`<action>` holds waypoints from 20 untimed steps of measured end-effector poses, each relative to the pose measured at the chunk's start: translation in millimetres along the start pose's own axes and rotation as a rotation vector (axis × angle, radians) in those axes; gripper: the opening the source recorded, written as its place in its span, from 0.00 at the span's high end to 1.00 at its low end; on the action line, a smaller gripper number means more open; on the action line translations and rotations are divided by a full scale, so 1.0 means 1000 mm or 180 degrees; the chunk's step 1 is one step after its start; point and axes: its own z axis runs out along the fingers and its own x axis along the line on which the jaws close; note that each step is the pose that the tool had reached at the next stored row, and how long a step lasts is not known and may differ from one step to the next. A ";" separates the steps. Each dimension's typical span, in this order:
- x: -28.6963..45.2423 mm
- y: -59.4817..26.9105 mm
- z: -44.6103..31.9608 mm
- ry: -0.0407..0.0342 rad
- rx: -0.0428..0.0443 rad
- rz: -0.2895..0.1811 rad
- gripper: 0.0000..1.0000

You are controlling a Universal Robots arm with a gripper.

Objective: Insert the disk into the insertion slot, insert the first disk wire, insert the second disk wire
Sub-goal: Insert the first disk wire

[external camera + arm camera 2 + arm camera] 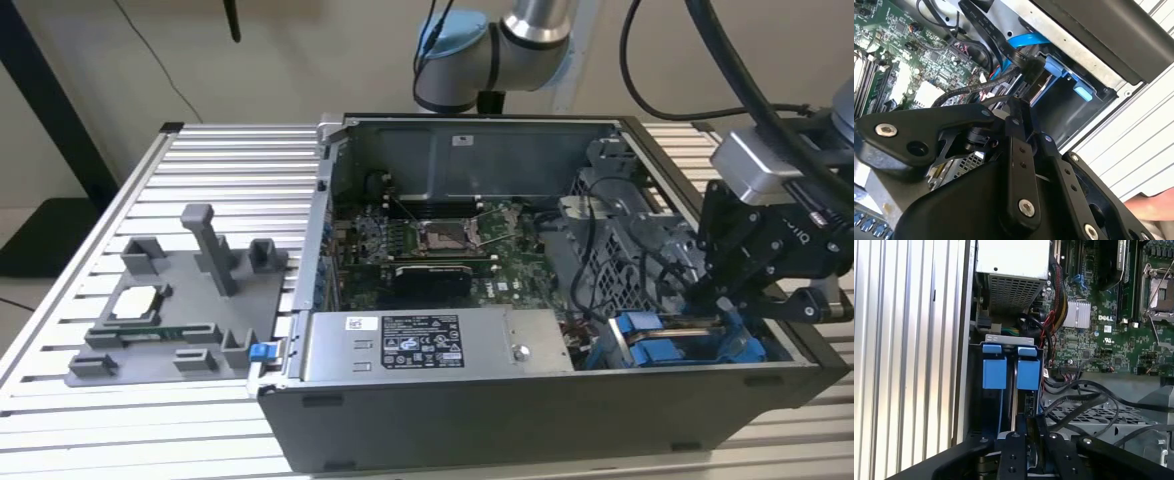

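Slatted aluminium table (227,160) carries the open PC case (534,420), with a grey fixture (160,330) of spare parts beside it on the exterior view's left. Inside the case: silver power-supply box (427,345) along the near wall, motherboard (441,235) behind it, drive corner on the exterior view's right. Arm (534,40) reaches over from the back. Gripper (714,300) is down in that drive corner, just above the blue carriers.

Insertion slot (1006,339) is the sheet-metal bay against the case wall. First wrist view looks straight down it: two blue carrier tabs side by side, both sunk in the bay. Disk (1028,374), which I take to be the carrier directly in line with the gripper, sits inside the slot, standing on edge. Step one reads as done.

Wires: several black cables (1079,400) loop across the perforated cage (1094,415) next to the bay. In the second wrist view a black sleeved wire (974,92) runs to a black connector (1029,67) right at the disk's end, just ahead of the gripper, with a blue cable (1024,40) curving past. Can't tell if that connector is mated or just resting there, or whether it's the first or second wire.

Claw state: closed. Its own linkage partly hides the tip in both wrist views, so no call on whether it has hold of the connector.

Judgement: about a third through, neither wire step confirmed.
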 end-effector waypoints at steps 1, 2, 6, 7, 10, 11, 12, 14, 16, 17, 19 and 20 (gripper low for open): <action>-0.0001 -0.0004 0.0000 0.0000 0.0000 -0.0001 1.00; 0.0000 -0.0008 0.0002 0.0001 0.0000 -0.0001 1.00; 0.0003 -0.0027 0.0015 0.0014 -0.0001 0.0001 1.00; 0.0004 -0.0036 0.0020 0.0021 -0.0001 0.0001 1.00; 0.0006 -0.0063 0.0027 0.0096 -0.0003 0.0006 1.00; 0.0007 -0.0064 0.0033 0.0117 -0.0004 0.0010 1.00; 0.0007 -0.0068 0.0038 0.0123 -0.0004 0.0011 1.00; -0.0007 -0.0072 0.0044 0.0124 -0.0004 0.0012 1.00; -0.0041 -0.0079 0.0050 0.0124 -0.0003 0.0012 1.00; -0.0059 -0.0085 0.0054 0.0124 -0.0003 0.0011 1.00; -0.0080 -0.0107 0.0063 0.0124 -0.0003 0.0012 1.00; -0.0085 -0.0118 0.0070 0.0123 -0.0003 0.0012 1.00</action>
